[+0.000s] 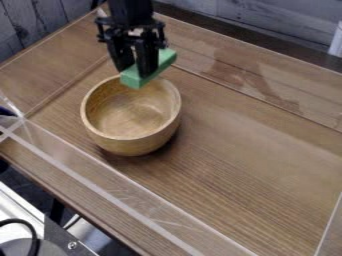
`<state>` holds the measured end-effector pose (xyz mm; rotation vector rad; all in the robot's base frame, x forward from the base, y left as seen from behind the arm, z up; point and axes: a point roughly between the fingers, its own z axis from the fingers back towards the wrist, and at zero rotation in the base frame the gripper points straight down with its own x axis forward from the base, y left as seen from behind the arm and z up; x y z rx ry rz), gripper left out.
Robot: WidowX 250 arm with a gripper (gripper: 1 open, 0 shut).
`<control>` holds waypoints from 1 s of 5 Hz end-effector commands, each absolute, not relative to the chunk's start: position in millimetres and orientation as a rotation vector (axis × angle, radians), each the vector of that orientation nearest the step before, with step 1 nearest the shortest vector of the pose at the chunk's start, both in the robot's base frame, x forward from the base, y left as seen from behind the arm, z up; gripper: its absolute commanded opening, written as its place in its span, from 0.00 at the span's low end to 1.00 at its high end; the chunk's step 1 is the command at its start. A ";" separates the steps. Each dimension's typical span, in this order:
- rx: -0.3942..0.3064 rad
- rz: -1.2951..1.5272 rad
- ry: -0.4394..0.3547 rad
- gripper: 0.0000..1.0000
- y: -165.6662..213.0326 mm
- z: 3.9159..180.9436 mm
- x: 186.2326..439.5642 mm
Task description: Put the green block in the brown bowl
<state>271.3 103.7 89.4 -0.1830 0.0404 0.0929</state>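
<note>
The green block (147, 70) hangs tilted in the air, clamped between the black fingers of my gripper (140, 62). It sits just over the far rim of the brown bowl (131, 115), a round wooden bowl with thick walls and nothing visible inside it. The gripper comes down from the top of the view, shut on the block's upper part, whose top is hidden by the fingers.
The bowl rests on a wooden tabletop (254, 150) fenced by low clear walls (80, 180). A grey edge and dark cables lie beyond the front left corner.
</note>
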 end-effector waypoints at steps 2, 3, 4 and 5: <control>-0.150 0.055 -0.044 1.00 108.9 107.8 269.6; -0.147 0.046 -0.062 0.00 109.1 110.7 268.7; -0.153 0.039 -0.064 0.00 114.0 107.1 269.1; -0.157 0.024 -0.066 0.00 122.2 103.4 268.4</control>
